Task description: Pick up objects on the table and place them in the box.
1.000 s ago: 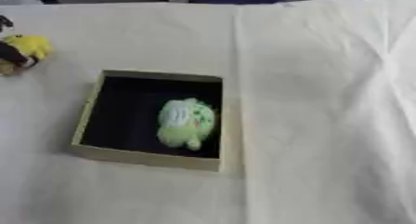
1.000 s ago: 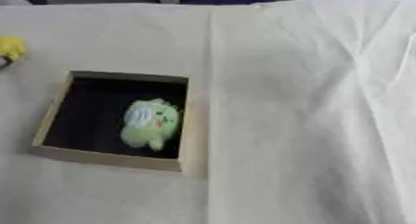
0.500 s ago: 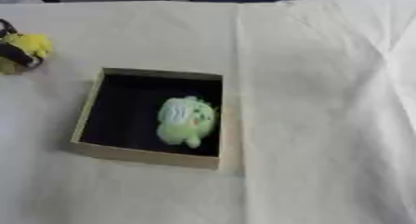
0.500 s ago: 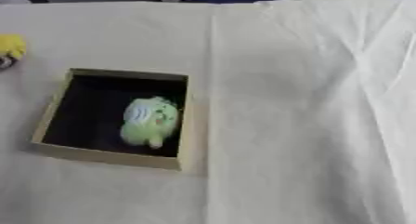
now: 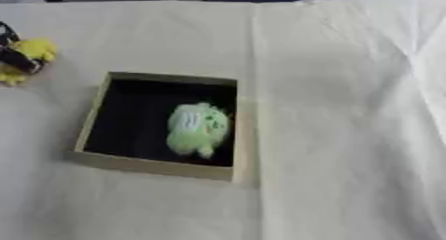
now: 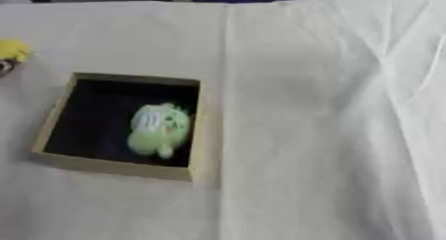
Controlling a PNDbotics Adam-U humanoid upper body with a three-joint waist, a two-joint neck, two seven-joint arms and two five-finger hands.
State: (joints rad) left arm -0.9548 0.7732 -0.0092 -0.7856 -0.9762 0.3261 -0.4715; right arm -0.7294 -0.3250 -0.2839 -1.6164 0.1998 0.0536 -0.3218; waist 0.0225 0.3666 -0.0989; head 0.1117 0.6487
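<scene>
Cream cloth covers the whole table (image 5: 348,134), with some folds on my right side. On it stands the box (image 5: 87,129), with tan walls and a dark inside, open at the top. Inside the box, near its right wall, lies a green soft toy (image 5: 198,128), so I judge this part of the task is done. At the left edge of the view, well apart from the box, my left hand (image 5: 10,59) has dark fingers curled around a yellow toy (image 5: 35,50), and this one is left to bring over and put in the box. My right hand shows in neither view, so I cannot tell its state. I see no other objects on the cloth
</scene>
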